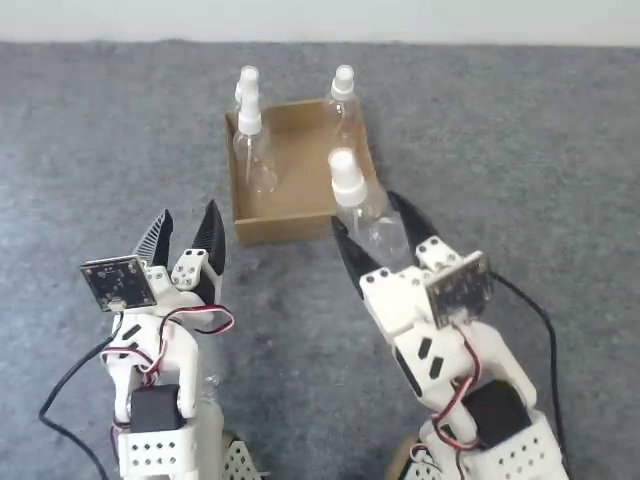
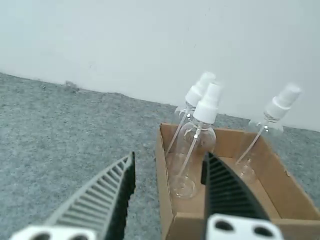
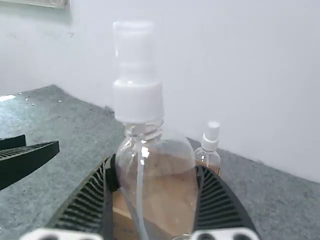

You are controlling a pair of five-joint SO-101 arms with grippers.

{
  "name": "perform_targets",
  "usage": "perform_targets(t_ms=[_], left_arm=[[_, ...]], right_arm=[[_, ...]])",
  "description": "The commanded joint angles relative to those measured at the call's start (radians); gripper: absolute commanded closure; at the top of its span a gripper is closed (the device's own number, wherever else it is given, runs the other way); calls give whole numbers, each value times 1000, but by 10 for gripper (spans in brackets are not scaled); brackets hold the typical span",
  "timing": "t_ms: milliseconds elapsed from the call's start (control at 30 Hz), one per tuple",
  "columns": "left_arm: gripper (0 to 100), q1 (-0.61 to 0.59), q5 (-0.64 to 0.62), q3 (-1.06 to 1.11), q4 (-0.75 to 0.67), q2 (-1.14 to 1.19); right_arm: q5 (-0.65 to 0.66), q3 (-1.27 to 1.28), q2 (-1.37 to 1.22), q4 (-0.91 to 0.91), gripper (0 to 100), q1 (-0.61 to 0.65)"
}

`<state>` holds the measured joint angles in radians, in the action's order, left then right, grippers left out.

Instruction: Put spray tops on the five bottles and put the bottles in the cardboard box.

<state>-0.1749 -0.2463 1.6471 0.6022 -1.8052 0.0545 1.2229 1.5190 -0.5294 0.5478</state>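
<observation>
my right claw (image 1: 378,232) grips the upright bottle (image 1: 365,210), spray top (image 1: 343,162) on, at the cardboard box's (image 1: 285,228) near right corner. the free box floor lies just ahead and left; my left claw (image 1: 186,228) gapes empty.

cardboard box (image 1: 280,228) centre: free | bottles (image 1: 256,160): left wall, back-right corner

Upper centre of the high view, a rear bottle (image 1: 247,78) seems mostly hidden behind the front bottle (image 1: 256,152). The right wrist view's lower edge cuts the held bottle (image 3: 152,180).
</observation>
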Motion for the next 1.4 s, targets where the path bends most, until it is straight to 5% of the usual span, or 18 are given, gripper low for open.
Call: perform_targets(t_ms=[0,533,1367], left_arm=[[801,-6,14,-5,-34,-18],[801,-6,15,-5,-32,-18],[801,-6,15,-5,-32,-18]], right_arm=[[3,-206,-257,30,980,-18],[-5,-522,-751,38,977,-18],[-219,-463,-1236,908,982,-74]])
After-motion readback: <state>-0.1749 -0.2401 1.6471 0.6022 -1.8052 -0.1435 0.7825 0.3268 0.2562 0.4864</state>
